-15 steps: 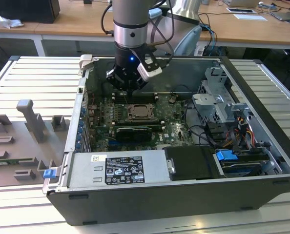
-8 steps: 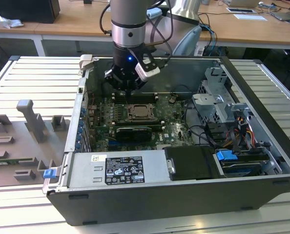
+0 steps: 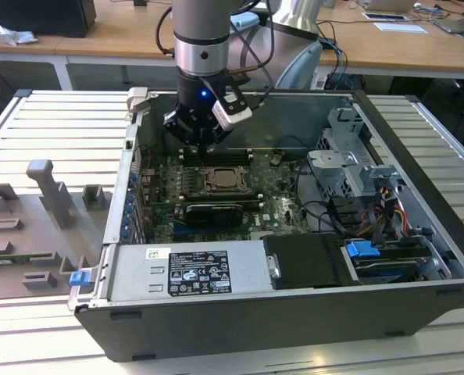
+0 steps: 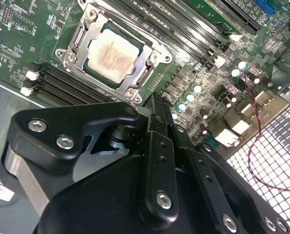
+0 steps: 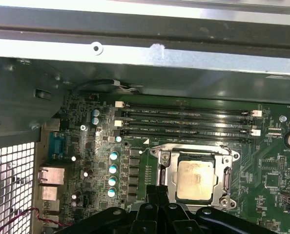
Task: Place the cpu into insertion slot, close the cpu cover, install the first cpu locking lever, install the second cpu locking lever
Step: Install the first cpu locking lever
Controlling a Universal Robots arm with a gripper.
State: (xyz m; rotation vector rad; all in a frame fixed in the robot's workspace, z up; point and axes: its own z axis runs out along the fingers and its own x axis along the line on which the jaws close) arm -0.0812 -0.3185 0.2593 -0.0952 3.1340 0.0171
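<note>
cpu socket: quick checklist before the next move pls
1. cpu seated in the socket: ok, it lies flat inside.
2. cpu cover down: ok, the frame lies flat around the cpu, whose top shows through the window.
3. Locking levers latched: cannot tell.
4. gripper clear of the cpu: ok, it hangs beside the socket, on the side of the capacitors.
5. Gripper off the board: ok, it hangs above it.
</note>
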